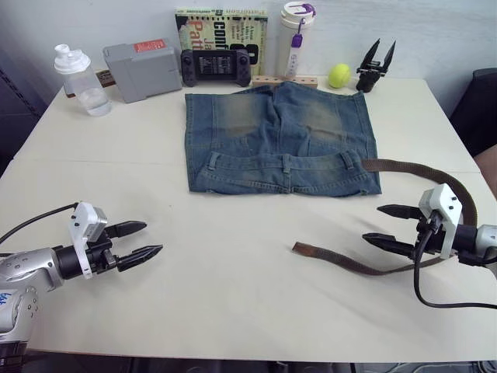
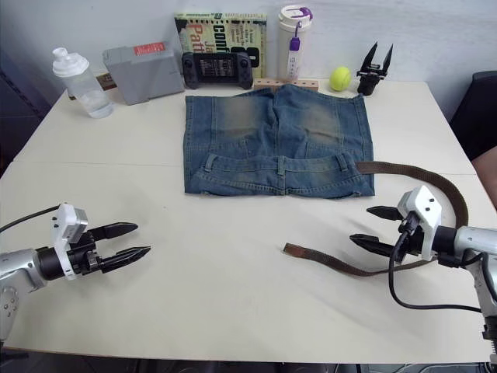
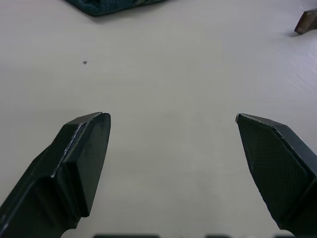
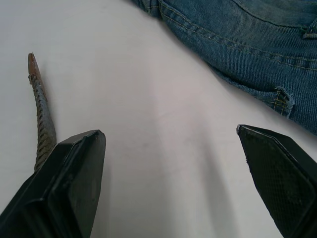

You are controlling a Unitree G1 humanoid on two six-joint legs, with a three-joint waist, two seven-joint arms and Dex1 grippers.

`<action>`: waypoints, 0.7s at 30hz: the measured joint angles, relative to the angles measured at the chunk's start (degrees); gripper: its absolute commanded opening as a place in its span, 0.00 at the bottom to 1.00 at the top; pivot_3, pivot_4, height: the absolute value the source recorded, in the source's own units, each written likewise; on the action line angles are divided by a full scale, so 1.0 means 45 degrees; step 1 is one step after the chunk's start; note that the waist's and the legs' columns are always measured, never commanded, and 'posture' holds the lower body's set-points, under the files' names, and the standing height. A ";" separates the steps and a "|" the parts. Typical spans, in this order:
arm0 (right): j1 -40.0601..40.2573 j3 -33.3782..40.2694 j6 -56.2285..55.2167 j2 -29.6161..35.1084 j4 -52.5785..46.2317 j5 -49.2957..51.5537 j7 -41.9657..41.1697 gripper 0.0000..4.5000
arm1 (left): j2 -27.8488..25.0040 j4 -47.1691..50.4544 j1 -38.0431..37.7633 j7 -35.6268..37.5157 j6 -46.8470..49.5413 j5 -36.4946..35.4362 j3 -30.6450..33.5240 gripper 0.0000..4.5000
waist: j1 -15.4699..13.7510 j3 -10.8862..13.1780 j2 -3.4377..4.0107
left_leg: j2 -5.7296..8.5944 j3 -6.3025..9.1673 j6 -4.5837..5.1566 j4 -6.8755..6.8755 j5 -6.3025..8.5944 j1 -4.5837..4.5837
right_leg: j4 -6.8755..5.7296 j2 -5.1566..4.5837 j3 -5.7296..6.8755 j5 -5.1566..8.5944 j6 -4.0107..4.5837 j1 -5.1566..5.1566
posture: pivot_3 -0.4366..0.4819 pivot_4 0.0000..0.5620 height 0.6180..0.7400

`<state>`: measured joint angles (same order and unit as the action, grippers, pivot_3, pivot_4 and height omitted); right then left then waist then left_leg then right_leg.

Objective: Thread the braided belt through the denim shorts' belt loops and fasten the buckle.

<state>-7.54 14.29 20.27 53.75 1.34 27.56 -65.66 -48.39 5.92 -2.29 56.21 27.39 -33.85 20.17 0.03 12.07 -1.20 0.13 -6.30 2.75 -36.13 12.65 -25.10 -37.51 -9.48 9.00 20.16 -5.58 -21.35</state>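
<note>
The denim shorts (image 1: 279, 132) lie flat mid-table, waistband toward me, with belt loops (image 1: 287, 163) along it. The braided belt (image 1: 458, 186) starts at the shorts' right waist corner, curves right, passes behind my right gripper and ends in a leather tip (image 1: 301, 249) on the bare table. The buckle is hidden. My right gripper (image 1: 373, 223) is open just right of that tip section, holding nothing; its wrist view shows the belt (image 4: 43, 119) and a belt loop (image 4: 282, 96). My left gripper (image 1: 151, 239) is open over bare table at the front left, well clear of the shorts (image 3: 114, 5).
Along the back edge stand a shaker bottle (image 1: 81, 78), grey box (image 1: 144, 70), game controller (image 1: 216, 66), book (image 1: 221, 27), tumbler (image 1: 295, 39), wooden block (image 1: 283, 80), tennis ball (image 1: 338, 75) and a spare black gripper (image 1: 375, 66). A dark chair (image 1: 477, 109) is off the right edge.
</note>
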 measured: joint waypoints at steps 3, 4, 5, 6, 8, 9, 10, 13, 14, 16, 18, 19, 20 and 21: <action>0.0001 0.0000 0.0051 0.0001 -0.0059 0.0051 -0.0001 1.00 | -0.0027 0.0000 0.0053 0.0185 0.0111 -0.0030 -0.0004 0.98 | 0.0000 0.0000 0.0000 | -0.0001 0.0000 0.0000 0.0001 0.0000 0.0000 | -0.0002 0.0002 0.0001 0.0000 0.0000 0.0000 | 0.48 0.27 0.65; 0.0043 0.0000 0.0160 0.0010 -0.0225 0.0051 -0.0014 1.00 | -0.0104 -0.0003 0.0107 0.0434 0.0414 -0.0307 -0.0002 0.98 | 0.0000 0.0000 0.0000 | -0.0001 0.0001 0.0000 0.0000 0.0000 0.0000 | -0.0005 0.0002 0.0001 0.0000 0.0000 0.0000 | 0.48 0.27 0.65; 0.0157 -0.0007 0.0429 0.0072 -0.0609 0.0078 -0.0067 1.00 | -0.0250 0.0019 0.0256 0.0854 0.0887 -0.0837 0.0008 0.98 | 0.0001 0.0000 0.0000 | -0.0002 0.0003 0.0000 0.0000 0.0000 -0.0001 | -0.0005 0.0002 0.0000 0.0000 0.0000 -0.0002 | 0.48 0.27 0.65; 0.0289 -0.0124 0.0949 0.0465 -0.1386 0.0203 -0.0146 1.00 | -0.0442 0.0208 0.0548 0.1337 0.1283 -0.1470 0.0058 0.98 | 0.0001 0.0000 0.0001 | -0.0001 0.0002 -0.0001 -0.0002 0.0000 0.0000 | -0.0007 -0.0001 -0.0005 0.0000 0.0000 -0.0002 | 0.48 0.27 0.65; 0.0255 -0.0689 0.2372 0.1268 -0.3122 0.0420 -0.0145 1.00 | -0.1067 0.1159 0.0709 0.2309 0.1571 -0.1761 -0.0300 0.98 | 0.0026 0.0000 0.0001 | -0.0008 0.0007 -0.0004 0.0000 0.0001 0.0001 | -0.0002 0.0003 -0.0003 0.0001 0.0002 -0.0002 | 0.48 0.27 0.65; 0.0191 -0.1107 0.3138 0.1521 -0.3868 0.0490 -0.0049 1.00 | -0.1404 0.1642 0.0780 0.2854 0.1643 -0.1873 -0.0598 0.98 | 0.0023 -0.0001 0.0002 | -0.0008 0.0008 -0.0008 0.0003 0.0002 0.0002 | 0.0004 0.0003 -0.0004 0.0002 0.0003 -0.0002 | 0.48 0.27 0.65; 0.0143 -0.1381 0.3527 0.1557 -0.4263 0.0512 0.0009 1.00 | -0.1535 0.1915 0.0884 0.3133 0.1736 -0.1935 -0.0796 0.98 | 0.0021 -0.0003 0.0005 | -0.0004 0.0027 -0.0009 0.0009 0.0001 -0.0001 | 0.0013 0.0002 0.0014 0.0002 0.0004 0.0016 | 0.48 0.27 0.65; -0.0340 -0.2507 0.4534 0.1565 -0.5359 0.0423 0.0405 1.00 | -0.1906 0.2305 0.1594 0.3864 0.2079 -0.2018 -0.1746 0.98 | 0.0001 -0.0002 0.0005 | -0.0004 0.0027 -0.0012 0.0004 0.0002 -0.0004 | 0.0012 0.0001 0.0010 0.0002 0.0004 0.0008 | 0.48 0.27 0.65; -0.0461 -0.2807 0.4697 0.1564 -0.5538 0.0337 0.0518 1.00 | -0.1936 0.2422 0.1853 0.3984 0.2090 -0.2008 -0.1922 0.98 | -0.0001 -0.0002 0.0005 | -0.0003 0.0026 -0.0013 0.0003 0.0002 -0.0008 | 0.0014 0.0001 0.0010 0.0002 0.0004 0.0006 | 0.48 0.27 0.65; -0.0709 -0.3467 0.4954 0.1537 -0.5647 -0.0031 0.0873 1.00 | -0.1956 0.2513 0.2425 0.4165 0.2084 -0.1940 -0.2322 0.98 | -0.0015 -0.0002 0.0005 | 0.0001 0.0021 -0.0012 0.0004 0.0002 -0.0008 | 0.0014 -0.0001 0.0008 0.0002 0.0004 0.0005 | 0.48 0.27 0.65; -0.0778 -0.3989 0.5076 0.1416 -0.5615 -0.0452 0.1293 1.00 | -0.1955 0.2520 0.2883 0.4229 0.2076 -0.1908 -0.2597 0.98 | -0.0029 -0.0002 0.0004 | 0.0005 0.0019 -0.0011 0.0003 0.0001 -0.0014 | 0.0014 -0.0001 0.0008 0.0002 0.0004 0.0001 | 0.48 0.27 0.65; -0.0773 -0.4184 0.5171 0.1358 -0.5593 -0.0634 0.1459 1.00 | -0.1954 0.2520 0.2984 0.4239 0.2061 -0.1889 -0.2660 0.98 | -0.0024 -0.0002 0.0004 | 0.0005 0.0017 -0.0010 0.0004 0.0001 -0.0014 | 0.0014 0.0000 0.0008 0.0002 0.0004 0.0001 | 0.48 0.27 0.65; -0.0759 -0.4327 0.5239 0.1357 -0.5547 -0.0751 0.1572 0.94 | -0.1954 0.2519 0.3010 0.4257 0.2045 -0.1869 -0.2731 0.99 | -0.0024 -0.0002 0.0004 | 0.0006 0.0013 -0.0009 0.0005 0.0000 -0.0014 | 0.0013 0.0002 0.0006 0.0002 0.0004 -0.0002 | 0.48 0.27 0.65; -0.0740 -0.4363 0.5222 0.1356 -0.5502 -0.0842 0.1657 0.88 | -0.1945 0.2509 0.3022 0.4290 0.2033 -0.1860 -0.2758 1.00 | -0.0019 -0.0002 0.0004 | 0.0005 0.0014 -0.0008 0.0002 -0.0001 -0.0014 | 0.0011 0.0005 0.0007 0.0002 0.0004 -0.0001 | 0.48 0.27 0.65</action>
<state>-10.87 -5.34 43.77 59.85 -23.42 23.77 -58.21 -57.15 17.21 11.31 75.51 36.54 -42.22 7.76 -0.06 12.06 -1.18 0.15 -6.24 2.71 -36.12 12.65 -25.17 -37.46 -9.46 9.03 20.17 -5.56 -21.36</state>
